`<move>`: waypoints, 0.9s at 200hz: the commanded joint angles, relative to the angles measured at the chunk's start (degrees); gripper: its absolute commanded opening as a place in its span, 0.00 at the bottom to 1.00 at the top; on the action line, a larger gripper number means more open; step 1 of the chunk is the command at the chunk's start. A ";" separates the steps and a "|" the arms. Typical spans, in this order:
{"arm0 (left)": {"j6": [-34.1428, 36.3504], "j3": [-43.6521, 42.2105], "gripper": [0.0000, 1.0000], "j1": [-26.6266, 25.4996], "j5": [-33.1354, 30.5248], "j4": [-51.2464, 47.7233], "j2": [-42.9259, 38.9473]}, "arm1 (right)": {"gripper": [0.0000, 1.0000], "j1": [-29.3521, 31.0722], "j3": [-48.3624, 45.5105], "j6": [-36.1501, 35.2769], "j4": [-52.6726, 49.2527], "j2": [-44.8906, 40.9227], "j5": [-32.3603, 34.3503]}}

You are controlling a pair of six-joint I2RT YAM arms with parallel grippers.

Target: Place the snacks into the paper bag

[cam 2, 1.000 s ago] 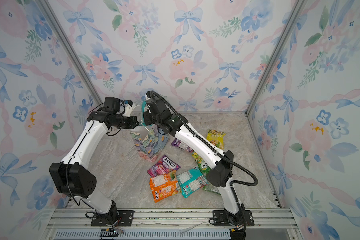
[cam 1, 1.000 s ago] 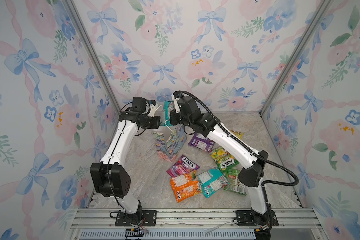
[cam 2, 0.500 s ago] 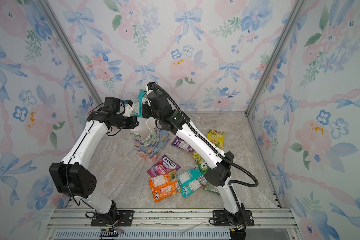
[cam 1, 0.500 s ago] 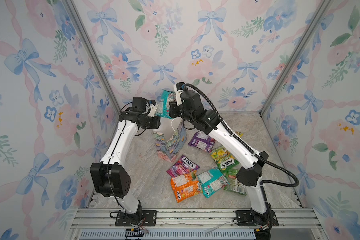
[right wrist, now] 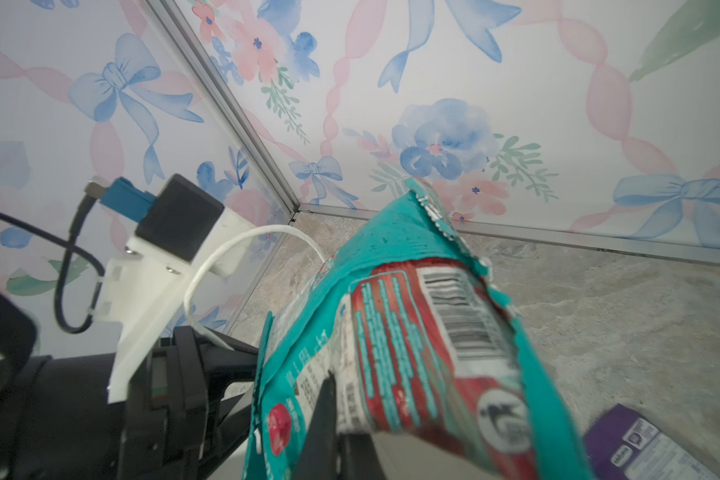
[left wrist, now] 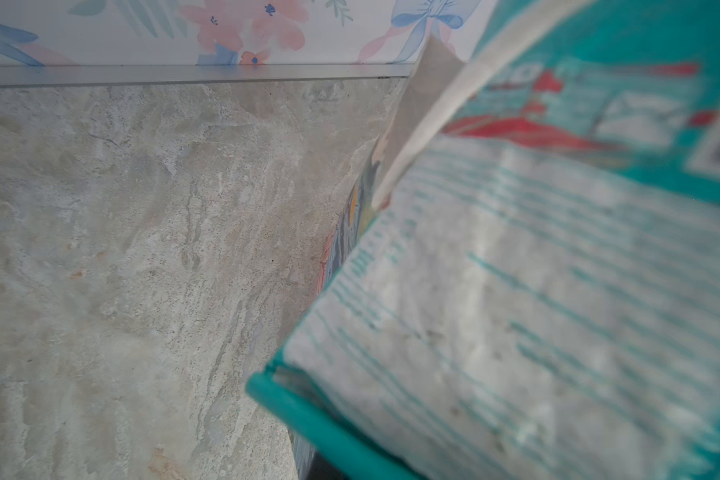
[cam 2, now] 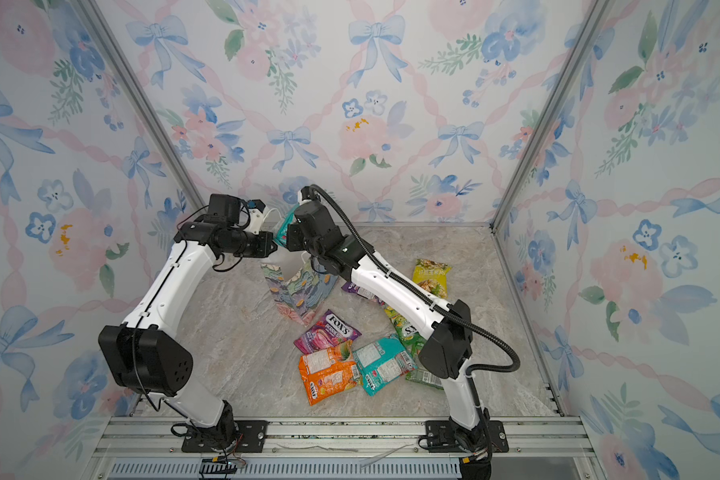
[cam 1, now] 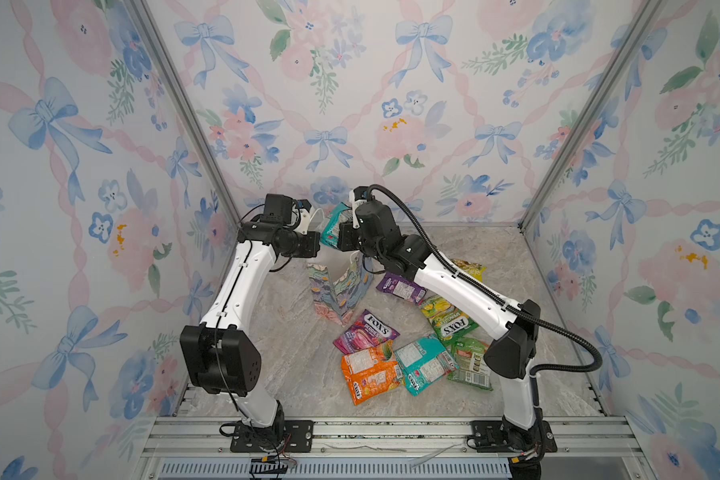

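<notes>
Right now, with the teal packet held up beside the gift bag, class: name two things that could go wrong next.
1. The teal packet in the right gripper looks narrower than the paper bag, whose mouth stands open, but it may still snag and drop outside.
2. The left gripper holds only one cord handle, so a downward push could tip the bag.

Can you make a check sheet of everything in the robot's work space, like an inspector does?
Surface: marble-look tabletop, no spills seen.
Job's things: paper bag standing; teal packet raised by its top; purple packet, orange packet, second teal packet and more lie loose nearby.
Clutter: thin white strip by the front rail.
Grippers: right gripper shut on the teal packet; left gripper shut on the bag's cord handle.
Cables: black hose along the right arm; thin black wire on the left arm.
Surroundings: flower-and-bow walls, metal corner posts.
</notes>
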 commanded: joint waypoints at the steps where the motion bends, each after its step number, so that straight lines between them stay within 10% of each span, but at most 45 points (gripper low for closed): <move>1: -0.49 0.63 0.00 -0.14 -0.20 -1.13 -0.51 | 0.00 1.27 -2.81 1.00 3.73 -5.38 -0.93; 180: -0.31 0.74 0.00 0.02 -0.64 -1.25 -0.84 | 0.00 2.85 -12.87 0.10 3.16 -11.35 -5.27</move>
